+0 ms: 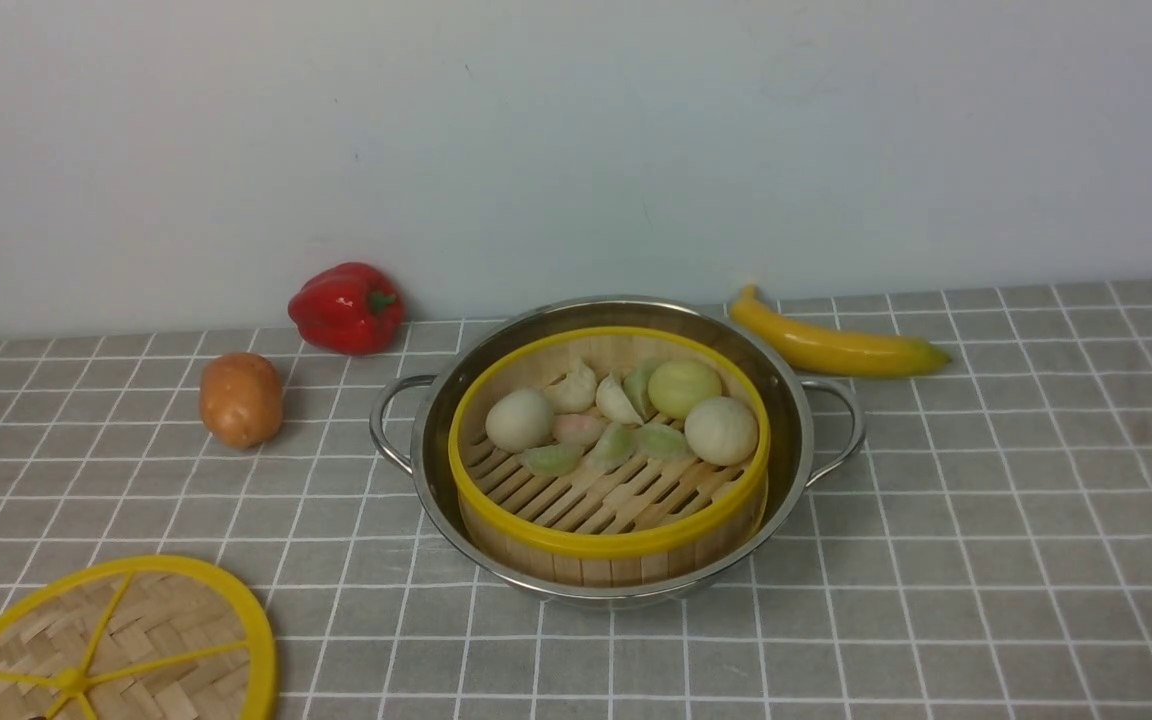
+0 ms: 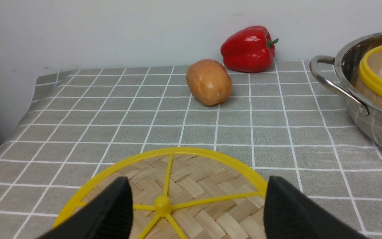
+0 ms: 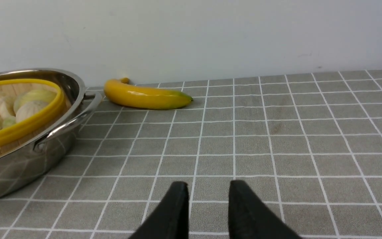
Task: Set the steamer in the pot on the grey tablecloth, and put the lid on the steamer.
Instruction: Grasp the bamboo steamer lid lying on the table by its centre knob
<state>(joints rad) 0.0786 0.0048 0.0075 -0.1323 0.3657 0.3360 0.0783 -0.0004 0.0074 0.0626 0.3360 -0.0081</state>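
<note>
- Left gripper (image 2: 197,186): fingers (image 2: 114,209) wide apart, nothing clamped, hanging over the lid (image 2: 194,176), one to each side of the yellow hub.
- Risk: the lid lies flat on the grey tablecloth (image 1: 986,520). Closing from here could scrape the weave or pinch a thin spoke, so the disc comes up tilted or slips out.
- Risk: fingers that go too low catch the cloth and drag it, pulling the pot (image 1: 786,420) along.
- Right gripper (image 3: 208,186): fingers (image 3: 244,212) a little apart with bare cloth showing between them, holding nothing, well off the pot at about 4 o'clock (12 = the wall).
- Steamer (image 1: 608,545) already sits inside the pot with buns and dumplings in it, so only the lid step is left, I'd say.
- Lid is at about 8 o'clock from the pot, at the near edge of the front view.
- Risk: the carry passes the pot's 9 o'clock loop handle (image 2: 333,83). Too low and the rim clips it and shifts the pot.
- Risk: dropped off-centre, the lid rests half on the pot rim instead of on the steamer's yellow rim.
- Potato (image 1: 241,398) at 10 o'clock, red pepper (image 1: 346,307) at 11 and banana (image 1: 836,347) at 1–2 are near. A wide swing could knock the potato rolling.
</note>
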